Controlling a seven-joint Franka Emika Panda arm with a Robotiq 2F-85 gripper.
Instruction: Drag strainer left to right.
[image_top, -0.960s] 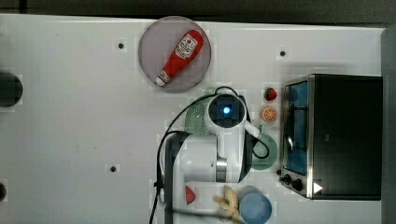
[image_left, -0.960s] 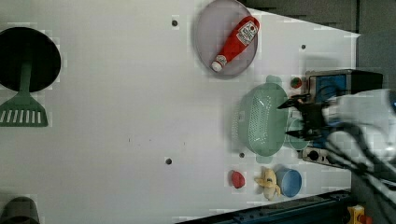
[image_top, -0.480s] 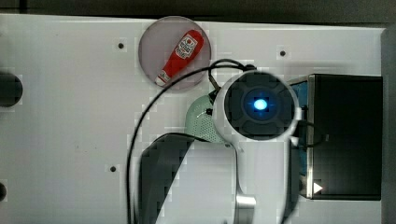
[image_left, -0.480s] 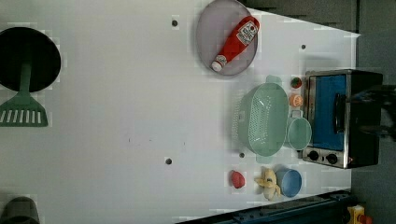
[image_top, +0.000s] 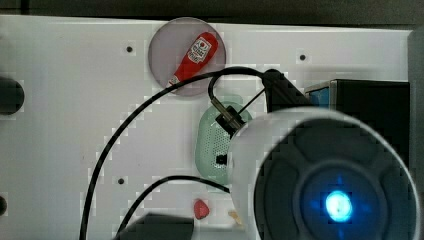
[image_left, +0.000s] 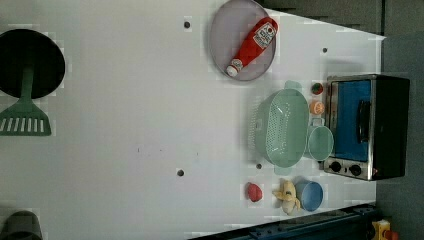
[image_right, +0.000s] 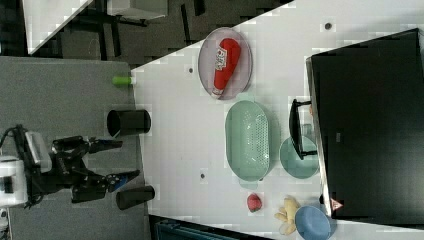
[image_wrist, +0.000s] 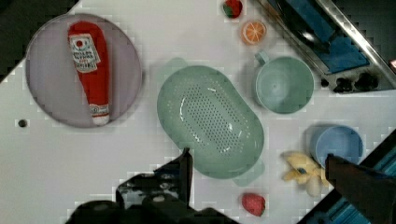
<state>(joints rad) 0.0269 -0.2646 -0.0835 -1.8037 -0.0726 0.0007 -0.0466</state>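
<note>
The pale mint-green perforated plastic oblong strainer (image_left: 283, 128) is lying right of centre in the left view, just beside the round mint-green cup (image_left: 320, 143), below the grey round plate (image_left: 222, 40) bearing a red ketchup bottle (image_left: 252, 45). At the right view's lower left, the black gripper (image_right: 116, 160) is hanging with jaws spread wide, gripping nothing.

The red ketchup bottle (image_wrist: 88, 70) lying on the grey plate (image_wrist: 46, 93) carries a white label, but its print seems too blurred to read. A small red-and-white warning triangle (image_right: 335, 204) sits on the black oven (image_right: 370, 125), its symbol illegible.
</note>
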